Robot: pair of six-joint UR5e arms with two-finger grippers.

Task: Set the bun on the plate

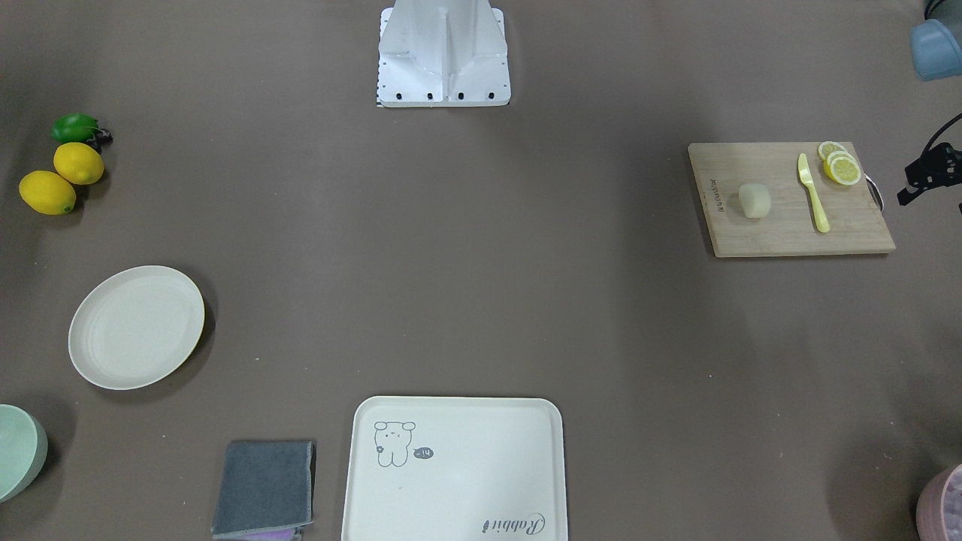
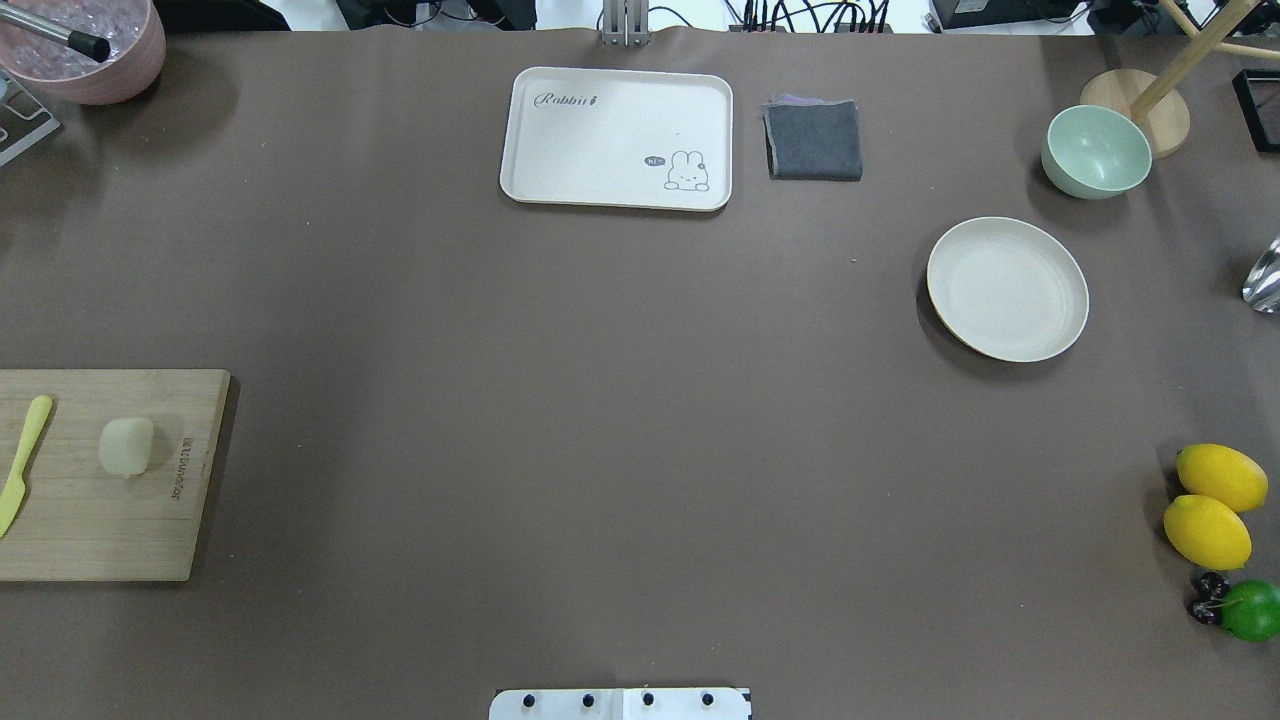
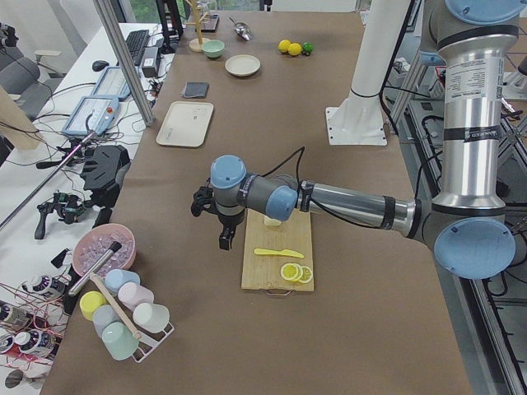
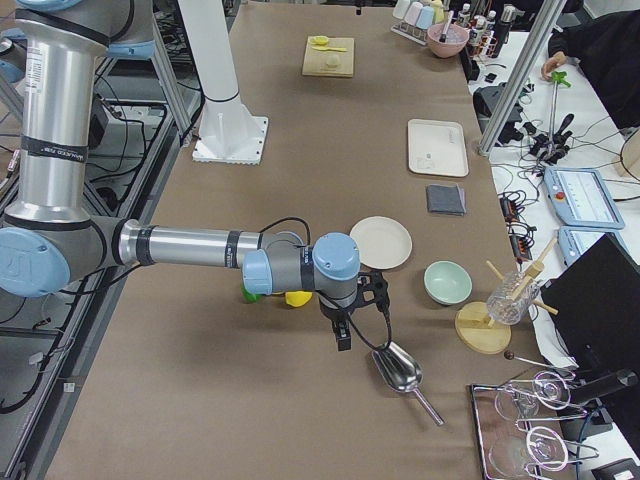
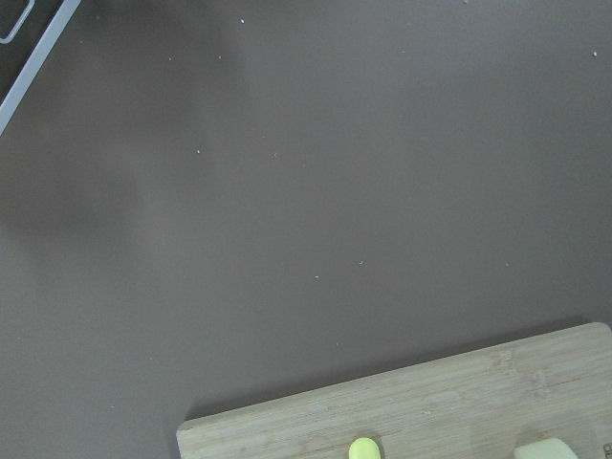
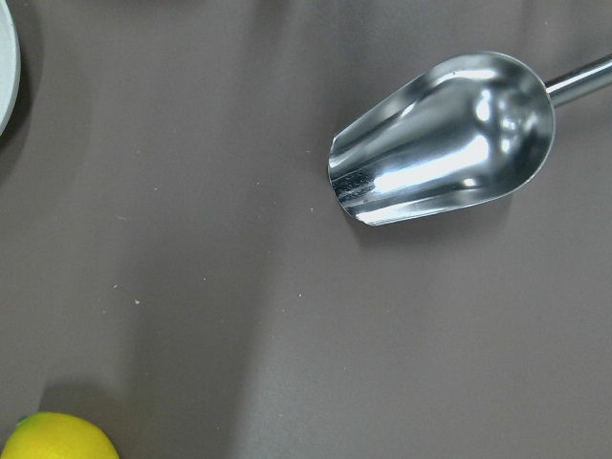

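Two arms hang low, one at each end of the table. Left gripper [image 3: 224, 237] is just beside the wooden board [image 1: 782, 240]; its fingers are spread wide. Right gripper [image 4: 343, 336] hangs over the table between the metal scoop [image 6: 440, 139] and the lemons [image 2: 1215, 505]; its fingers are likewise spread wide. Bun [image 1: 754, 200] sits on the board at the left end, untouched, apart from the yellow knife [image 1: 813, 194] and lemon slices [image 1: 842, 165]. Plate [image 1: 135, 327] lies at the right end, near the green bowl [image 2: 1096, 152], well apart from the bun.
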